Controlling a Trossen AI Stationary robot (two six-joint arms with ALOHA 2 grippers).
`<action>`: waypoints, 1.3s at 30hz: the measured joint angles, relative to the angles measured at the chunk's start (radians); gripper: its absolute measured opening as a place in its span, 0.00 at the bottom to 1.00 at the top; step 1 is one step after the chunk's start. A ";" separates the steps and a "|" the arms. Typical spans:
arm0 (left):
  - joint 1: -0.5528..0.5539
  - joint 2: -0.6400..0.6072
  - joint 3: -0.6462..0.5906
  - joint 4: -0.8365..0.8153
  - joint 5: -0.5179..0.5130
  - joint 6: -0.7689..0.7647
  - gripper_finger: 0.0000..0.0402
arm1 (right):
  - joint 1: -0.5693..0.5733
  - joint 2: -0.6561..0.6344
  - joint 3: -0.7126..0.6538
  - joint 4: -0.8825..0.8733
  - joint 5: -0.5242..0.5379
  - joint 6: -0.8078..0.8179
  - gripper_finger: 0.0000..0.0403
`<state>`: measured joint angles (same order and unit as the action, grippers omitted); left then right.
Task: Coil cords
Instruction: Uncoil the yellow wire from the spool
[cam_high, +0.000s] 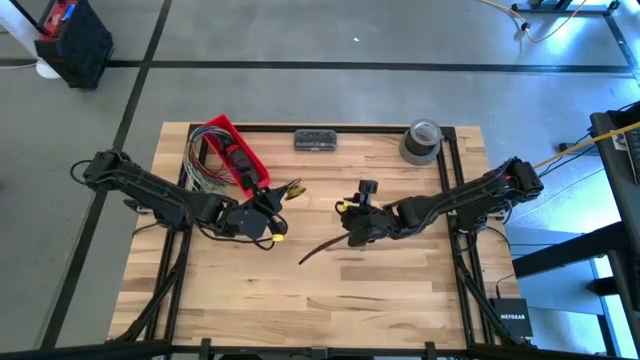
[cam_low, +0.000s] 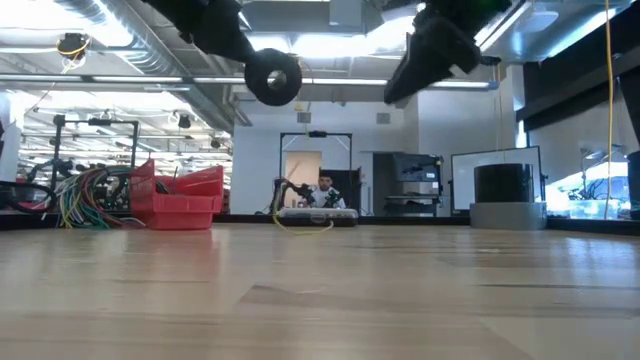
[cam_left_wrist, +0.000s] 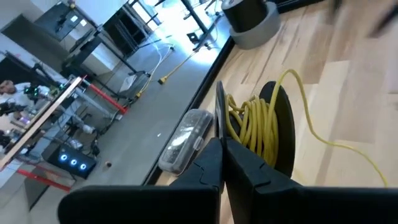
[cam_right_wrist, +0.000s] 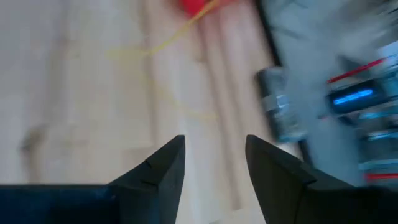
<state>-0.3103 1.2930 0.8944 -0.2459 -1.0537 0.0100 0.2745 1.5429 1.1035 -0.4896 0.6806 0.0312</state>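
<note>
Where the cord (cam_left_wrist: 255, 124) is wound in yellow loops on a dark spool (cam_left_wrist: 283, 134), I see it right ahead of my left pincer (cam_left_wrist: 222, 163), whose fingers are pressed together on the spool's thin rim. One loose strand trails off across the tabletop (cam_left_wrist: 348, 81) and is cut off at the edge. My right pincer (cam_right_wrist: 214, 162), at about three o'clock from the spool in the high view, stands partly open and empty; its picture is blurred. I count one grey tape roll (cam_high: 421, 141), one red bin (cam_high: 232, 152).
</note>
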 joint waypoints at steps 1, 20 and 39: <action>-0.007 0.000 0.000 0.007 0.002 0.013 0.00 | 0.000 0.000 0.011 0.000 0.031 -0.020 0.43; -0.125 -0.001 0.002 0.184 0.061 0.229 0.00 | -0.027 0.045 0.085 0.096 -0.058 -0.092 0.43; -0.129 -0.001 0.002 0.174 0.150 0.282 0.00 | -0.059 0.057 0.085 0.256 -0.447 -0.134 0.43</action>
<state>-0.4389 1.2922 0.8963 -0.0719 -0.9038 0.2920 0.2157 1.5997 1.1881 -0.2336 0.2332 -0.1023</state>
